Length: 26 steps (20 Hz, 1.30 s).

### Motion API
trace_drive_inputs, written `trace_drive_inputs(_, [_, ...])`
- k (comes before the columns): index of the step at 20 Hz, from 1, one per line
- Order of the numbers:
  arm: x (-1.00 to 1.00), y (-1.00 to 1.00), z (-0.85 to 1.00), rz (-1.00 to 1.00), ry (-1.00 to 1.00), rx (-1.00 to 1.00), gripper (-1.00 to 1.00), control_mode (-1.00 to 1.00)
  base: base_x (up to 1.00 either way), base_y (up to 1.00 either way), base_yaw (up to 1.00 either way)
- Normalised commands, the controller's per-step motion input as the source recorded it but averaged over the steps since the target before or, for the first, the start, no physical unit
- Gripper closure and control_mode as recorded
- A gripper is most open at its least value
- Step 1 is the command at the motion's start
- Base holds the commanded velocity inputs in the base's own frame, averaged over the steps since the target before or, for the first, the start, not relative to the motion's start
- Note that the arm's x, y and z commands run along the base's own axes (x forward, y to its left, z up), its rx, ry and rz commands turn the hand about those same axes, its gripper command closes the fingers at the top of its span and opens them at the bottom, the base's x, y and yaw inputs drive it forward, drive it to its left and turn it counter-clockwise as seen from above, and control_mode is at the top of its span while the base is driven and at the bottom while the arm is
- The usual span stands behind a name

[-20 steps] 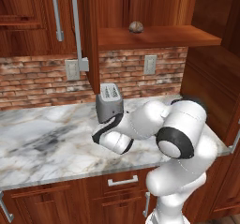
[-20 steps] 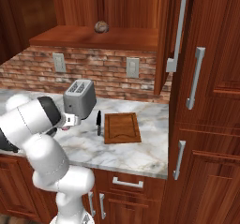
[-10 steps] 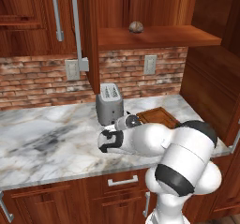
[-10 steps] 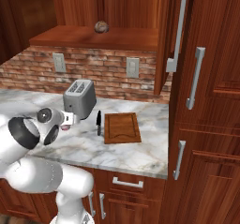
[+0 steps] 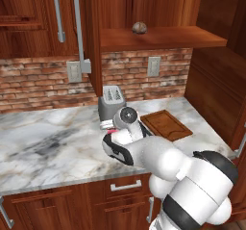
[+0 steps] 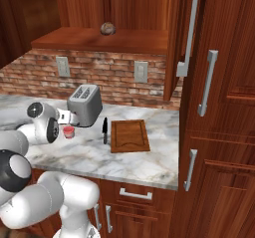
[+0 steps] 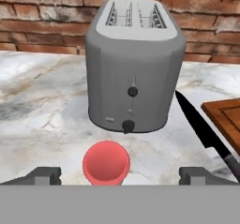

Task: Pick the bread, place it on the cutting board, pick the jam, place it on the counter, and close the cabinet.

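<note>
Sitting alone on the cabinet shelf — the bread.

One bread sits on the open cabinet shelf. The table carries one toaster, one jam, one knife and one cutting board. Two wall outlets show on the brick.

jam before toaster, knife beside
</note>
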Motion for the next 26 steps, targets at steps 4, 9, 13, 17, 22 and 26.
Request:
trace_drive_inputs(4, [-0.03,-0.14,0.23,0.0,0.01,0.01,-1.0,-1.0,0.0,0.0,0.0])
trace_drive_inputs(9, [0.0,-0.16,0.25,0.0,0.02,0.02,-1.0,-1.0,0.0,0.0,0.0])
trace_drive_inputs(13, [-0.01,-0.2,0.19,0.0,0.03,0.02,-1.0,-1.0,0.0,0.0,0.0])
trace_drive_inputs(17, [-0.01,-0.19,0.17,0.0,0.05,0.02,-1.0,-1.0,0.0,0.0,0.0])
trace_drive_inputs(22, [-0.08,-0.24,0.2,0.0,0.03,0.02,-1.0,-1.0,0.0,0.0,0.0])
trace_drive_inputs(26, [-0.14,-0.26,0.23,0.0,0.0,0.0,-1.0,-1.0,0.0,0.0,0.0])
